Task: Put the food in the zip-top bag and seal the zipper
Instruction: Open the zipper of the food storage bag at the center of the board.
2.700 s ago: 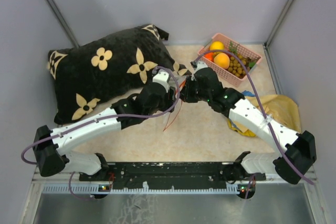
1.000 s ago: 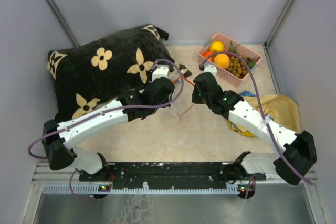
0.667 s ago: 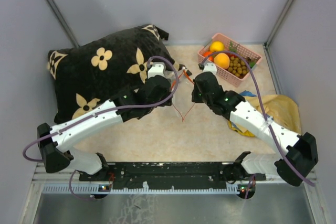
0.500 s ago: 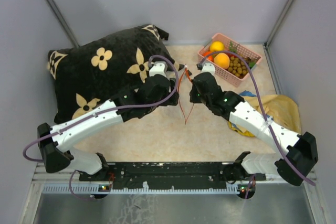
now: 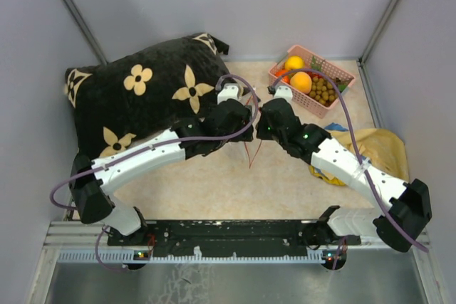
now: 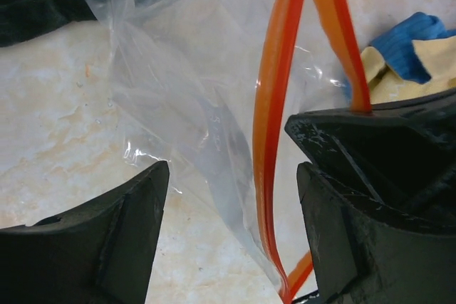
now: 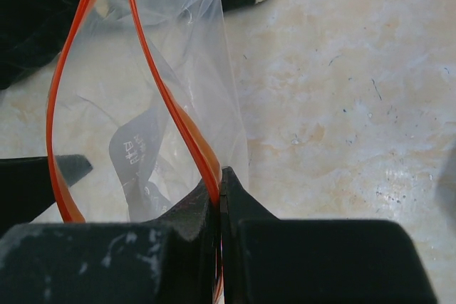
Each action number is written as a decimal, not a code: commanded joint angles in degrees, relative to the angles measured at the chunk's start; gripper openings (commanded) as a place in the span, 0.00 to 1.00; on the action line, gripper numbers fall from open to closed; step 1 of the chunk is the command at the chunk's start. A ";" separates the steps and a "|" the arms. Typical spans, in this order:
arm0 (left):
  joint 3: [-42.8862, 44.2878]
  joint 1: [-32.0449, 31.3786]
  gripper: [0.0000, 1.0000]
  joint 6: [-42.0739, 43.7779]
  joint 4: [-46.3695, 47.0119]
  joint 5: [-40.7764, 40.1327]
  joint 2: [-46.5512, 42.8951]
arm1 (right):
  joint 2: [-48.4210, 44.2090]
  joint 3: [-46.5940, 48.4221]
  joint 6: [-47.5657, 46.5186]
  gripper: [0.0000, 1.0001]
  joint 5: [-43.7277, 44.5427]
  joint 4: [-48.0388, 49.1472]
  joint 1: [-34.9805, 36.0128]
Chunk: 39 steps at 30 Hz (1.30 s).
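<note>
The clear zip-top bag [image 7: 178,69] hangs above the table between my two grippers. Its orange-red zipper [image 7: 153,80] runs as two strands, parted into a narrow loop. My right gripper [image 7: 219,179] is shut on one strand of the zipper. My left gripper [image 6: 231,176] is open. The zipper [image 6: 274,105] and the bag's film [image 6: 178,105] pass between its fingers without being pinched. In the top view both grippers [image 5: 239,115] [image 5: 263,122] stand close together at the table's middle, the zipper [image 5: 251,153] dangling below them. The food [image 5: 301,82] lies in the pink basket [image 5: 342,72].
A large black pillow [image 5: 135,97] with tan flowers fills the back left, right behind the left gripper. A yellow-and-blue cloth [image 5: 385,147] lies under the right forearm and shows in the left wrist view [image 6: 406,55]. Grey walls close in the sides and back.
My left gripper has opened, let go of the zipper and shifted right toward the right gripper. The zipper loop has narrowed. The right gripper keeps its hold.
</note>
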 commanded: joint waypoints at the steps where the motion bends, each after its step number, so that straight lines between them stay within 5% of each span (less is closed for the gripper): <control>1: 2.65 -0.26 0.76 1.78 -2.25 -4.76 3.12 | -2.02 1.55 1.05 0.00 0.62 3.49 0.77; 21: 3.40 1.90 0.21 4.66 -12.92 -12.66 2.26 | -6.12 -1.12 -2.40 0.00 5.36 -1.73 -4.84; 31: 7.26 2.44 0.13 2.66 -24.29 -13.48 0.74 | -2.63 0.26 -4.96 0.00 -1.82 -1.96 -5.90; 39: 10.28 2.42 0.08 2.33 -27.63 -10.08 0.72 | -1.33 1.10 -8.28 0.13 -11.16 2.58 -5.91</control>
